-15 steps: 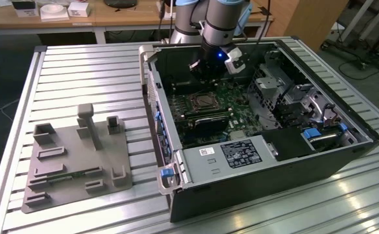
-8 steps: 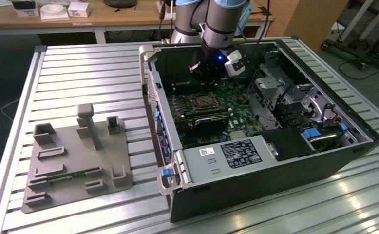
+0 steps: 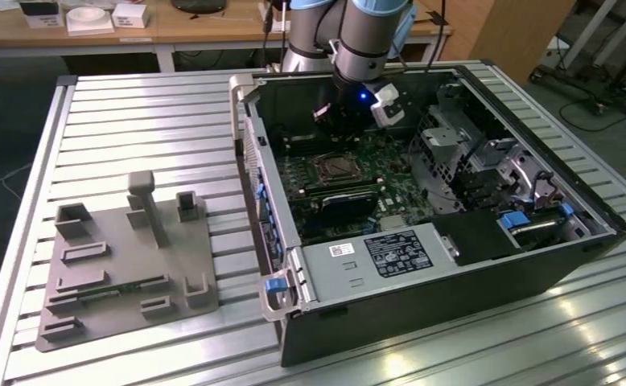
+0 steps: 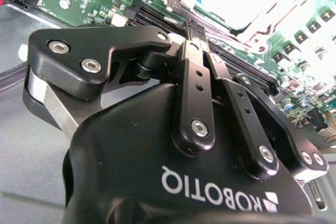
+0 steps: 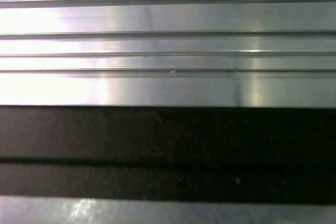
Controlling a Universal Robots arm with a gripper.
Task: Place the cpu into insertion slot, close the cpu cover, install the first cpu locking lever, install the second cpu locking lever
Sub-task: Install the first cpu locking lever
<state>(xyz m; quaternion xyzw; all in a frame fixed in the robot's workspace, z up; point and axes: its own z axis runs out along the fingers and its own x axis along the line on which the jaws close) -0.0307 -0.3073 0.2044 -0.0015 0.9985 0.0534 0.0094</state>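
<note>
**End effector inside the open case, above the board**

Exterior view: I see one ribbed metal surface carrying one open computer case and one grey fixture block; a wooden desk stands behind; the insertion slot sits mid-board; the end effector hangs just beyond it.

Second wrist view: the end effector looks clenched, fingers together, holding nothing I can make out.

First wrist view: ribbed metal and a black case edge.

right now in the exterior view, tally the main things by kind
open computer case: 1
insertion slot: 1
grey fixture plate: 1
robot arm: 1
total: 4
</note>
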